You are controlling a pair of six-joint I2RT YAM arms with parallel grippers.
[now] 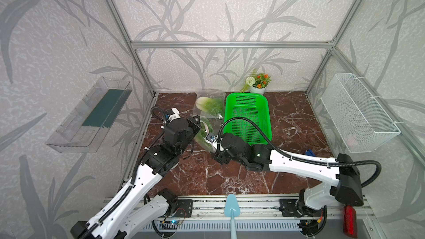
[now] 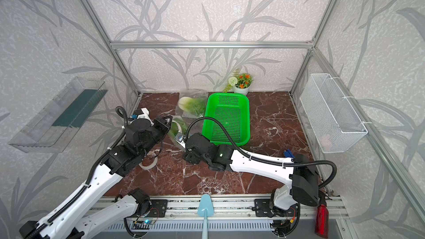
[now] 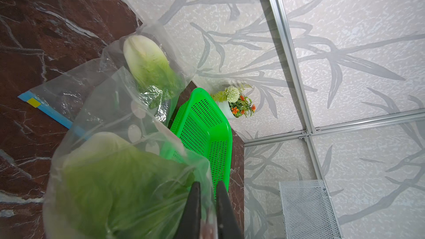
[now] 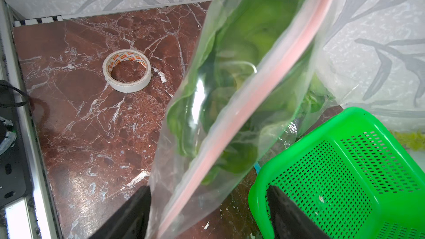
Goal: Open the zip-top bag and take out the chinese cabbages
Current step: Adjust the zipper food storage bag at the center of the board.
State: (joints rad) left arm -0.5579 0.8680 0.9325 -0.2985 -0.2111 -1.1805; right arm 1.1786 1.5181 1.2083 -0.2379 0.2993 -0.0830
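High above the counter (image 1: 287,123), the left jaws clench the plastic of the zip-top bag (image 4: 230,120), which holds one cabbage (image 3: 115,180). A second cabbage (image 1: 208,105) lies in plastic behind. The right jaws, spread wide, straddle the pink seal (image 4: 253,93) beside the green basket (image 1: 250,120). They should bite only the opposite lip, then pull gently.

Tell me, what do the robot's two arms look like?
Both the left arm and right arm have smooth white shells dotted with small holes, joined by chunky black joints. A ribbed black cable loops along each. A small green light glows on the right one. The jaws are dark, flat, tapering blades.
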